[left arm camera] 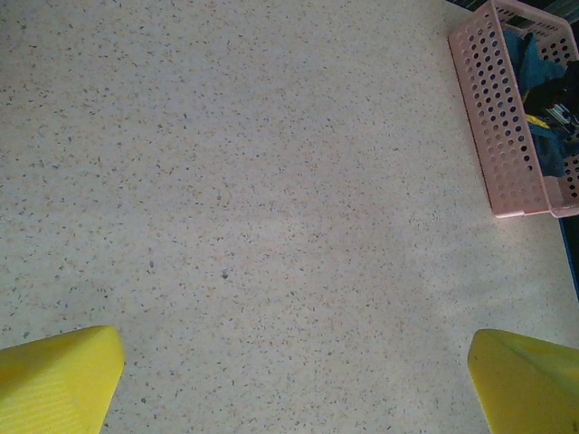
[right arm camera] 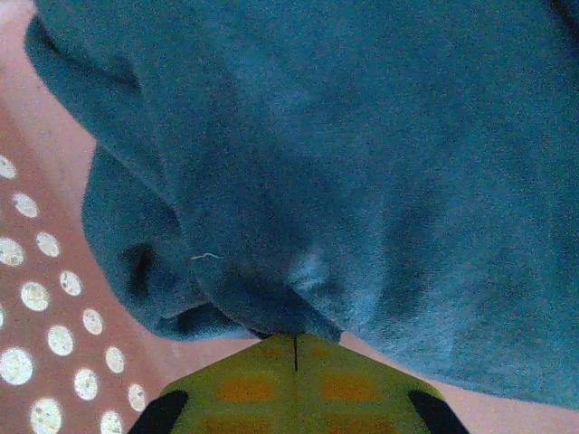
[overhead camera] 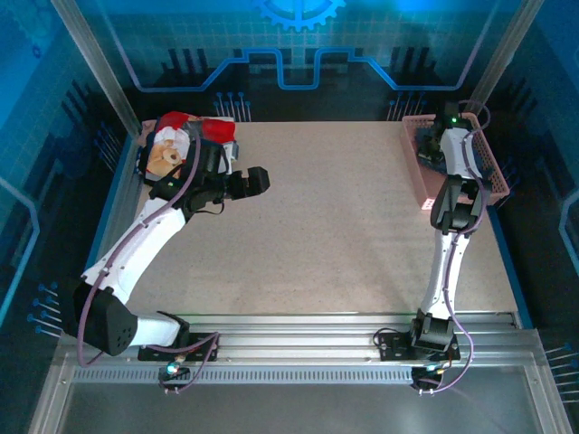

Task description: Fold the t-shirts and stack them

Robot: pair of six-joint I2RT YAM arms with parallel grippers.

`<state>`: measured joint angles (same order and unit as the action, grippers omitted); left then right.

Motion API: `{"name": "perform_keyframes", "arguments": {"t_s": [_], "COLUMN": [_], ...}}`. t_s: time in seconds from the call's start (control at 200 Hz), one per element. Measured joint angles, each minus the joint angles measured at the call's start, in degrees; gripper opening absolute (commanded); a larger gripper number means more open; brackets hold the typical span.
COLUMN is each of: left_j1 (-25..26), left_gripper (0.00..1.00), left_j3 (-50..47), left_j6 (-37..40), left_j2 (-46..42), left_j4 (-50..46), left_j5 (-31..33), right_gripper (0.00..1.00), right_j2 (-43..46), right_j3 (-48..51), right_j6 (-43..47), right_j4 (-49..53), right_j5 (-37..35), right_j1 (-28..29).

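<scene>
**Right pincer clamped on the blue shirt inside the basket**

At the far right corner of the table (overhead camera: 335, 235), a pink plastic lattice basket (left arm camera: 502, 117), long side along the right edge. Inside it, a dark slate-blue soft cloth t-shirt (right arm camera: 362, 181), bunched in loose folds over the pink floor. Reaching into that basket from the near edge, the right arm. At its end, the right pincer (right arm camera: 296, 348), pressed together, pads meeting at a thin seam and pinching a low fold of the slate-blue t-shirt right at the tips. From the right wrist, cloth draped above and to both sides of the tips, with basket floor showing at the left and in a strip at the lower right.

At the far left corner, a red soft cloth t-shirt with a teddy-bear print (overhead camera: 167, 149), lying in a heap, print facing up. Just beside it toward the table's middle, the left pincer (overhead camera: 261, 181), spread wide, holding nothing. From the left wrist, two yellow fingertips (left arm camera: 63, 384) at the bottom corners with bare speckled table between them. Across the table, the basket with blue cloth and something dark in it, too small to tell apart. Stretched diagonally from the near left corner toward the red t-shirt, the left arm, crossing the shirt's near edge in the overhead view; touching or not, cannot tell.
</scene>
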<state>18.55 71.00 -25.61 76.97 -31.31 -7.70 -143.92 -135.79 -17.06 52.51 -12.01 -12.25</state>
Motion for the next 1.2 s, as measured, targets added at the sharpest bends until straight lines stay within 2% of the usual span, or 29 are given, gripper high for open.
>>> {"name": "perform_keyframes", "arguments": {"t_s": [0.185,0.305,0.455,0.565,0.69,0.8,0.955,1.201], "left_j1": [0.0,0.0,0.0,0.0,0.0,0.0,0.0,0.0], "left_gripper": [0.99,0.99,0.99,0.99,0.99,0.99,0.99,0.99], "left_j3": [-0.3,-0.3,0.4,3.7,8.6,11.5,13.4,13.7], "left_j6": [0.0,0.0,0.0,0.0,0.0,0.2,0.2,-0.1], "left_j2": [0.0,0.0,0.0,0.1,0.1,0.1,0.0,-2.3], "left_j4": [0.0,0.2,0.5,0.7,1.8,3.1,4.3,6.6], "left_j5": [0.8,1.0,1.0,0.9,0.4,0.0,-1.4,-3.3], "right_gripper": [0.00,0.00,0.00,0.00,0.00,0.00,0.00,0.00], "right_j2": [3.7,13.0,26.1,32.7,33.5,33.7,35.6,34.8], "right_j3": [2.8,7.5,8.4,2.8,-11.6,-21.0,-22.1,-23.6], "right_j6": [-1.0,-3.3,-7.7,-10.9,-15.5,-22.3,-36.7,-57.6], "right_j4": [-1.3,-3.5,-7.7,-9.3,-10.8,-15.0,-28.3,-46.1], "right_j5": [0.5,2.8,7.2,11.7,18.0,23.8,28.6,26.6], "right_j1": [0.3,0.5,1.1,2.6,5.7,8.0,9.5,13.9]}}
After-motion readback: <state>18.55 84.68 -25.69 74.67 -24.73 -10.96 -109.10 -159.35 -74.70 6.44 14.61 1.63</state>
